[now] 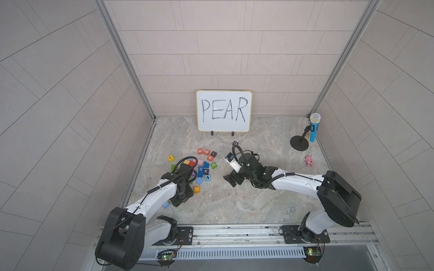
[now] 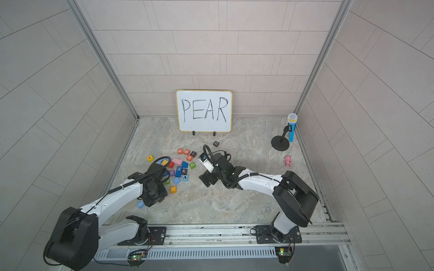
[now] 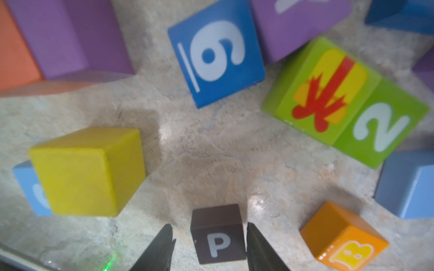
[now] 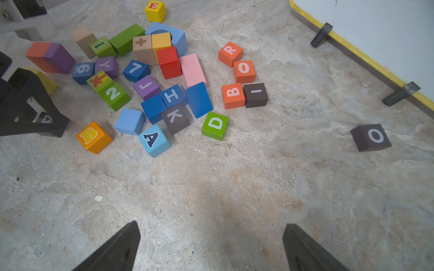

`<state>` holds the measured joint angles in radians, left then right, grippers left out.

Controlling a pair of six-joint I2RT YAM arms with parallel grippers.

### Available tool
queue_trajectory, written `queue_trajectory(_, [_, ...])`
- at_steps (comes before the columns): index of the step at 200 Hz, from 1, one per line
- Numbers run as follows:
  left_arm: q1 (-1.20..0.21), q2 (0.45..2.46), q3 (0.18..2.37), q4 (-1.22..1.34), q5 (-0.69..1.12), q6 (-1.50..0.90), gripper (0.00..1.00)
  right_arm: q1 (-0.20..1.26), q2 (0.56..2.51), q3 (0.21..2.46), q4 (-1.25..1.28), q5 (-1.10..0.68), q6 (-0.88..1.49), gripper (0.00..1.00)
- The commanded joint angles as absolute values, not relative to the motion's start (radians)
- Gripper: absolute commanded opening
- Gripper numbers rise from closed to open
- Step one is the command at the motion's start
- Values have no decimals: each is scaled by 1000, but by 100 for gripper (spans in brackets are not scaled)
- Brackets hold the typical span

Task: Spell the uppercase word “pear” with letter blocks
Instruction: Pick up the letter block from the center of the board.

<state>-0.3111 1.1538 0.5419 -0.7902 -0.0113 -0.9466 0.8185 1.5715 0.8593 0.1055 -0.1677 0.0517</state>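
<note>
My left gripper (image 3: 210,225) is closed in on the black P block (image 3: 218,234), down among the pile. One finger lies against the block's side and the other stands close beside it. From the right wrist view the left gripper (image 4: 50,126) shows low over the table. The yellow E block (image 1: 171,158) sits alone left of the pile. Orange-red R (image 4: 230,54) is at the pile's far side. Light blue A (image 4: 153,140) is at its near edge. My right gripper (image 4: 211,224) hangs open and holds nothing over bare table, right of the pile.
Several other coloured letter and number cubes crowd round the left gripper, among them an orange B (image 3: 345,239) and a yellow cube (image 3: 87,171). A lone black O block (image 4: 371,137) lies near the whiteboard (image 1: 223,111). A microphone stand (image 1: 314,127) and a pink toy (image 1: 309,161) are at the far right.
</note>
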Motion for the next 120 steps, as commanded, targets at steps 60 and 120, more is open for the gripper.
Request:
queue_trajectory(60, [-318,1158,551,-817,-62,-957,42,824,1582,839,110,-155,31,100])
queue_trajectory(120, [-318,1182,541,-785,-62,-950,37,824,1575,834,112,-147,35,100])
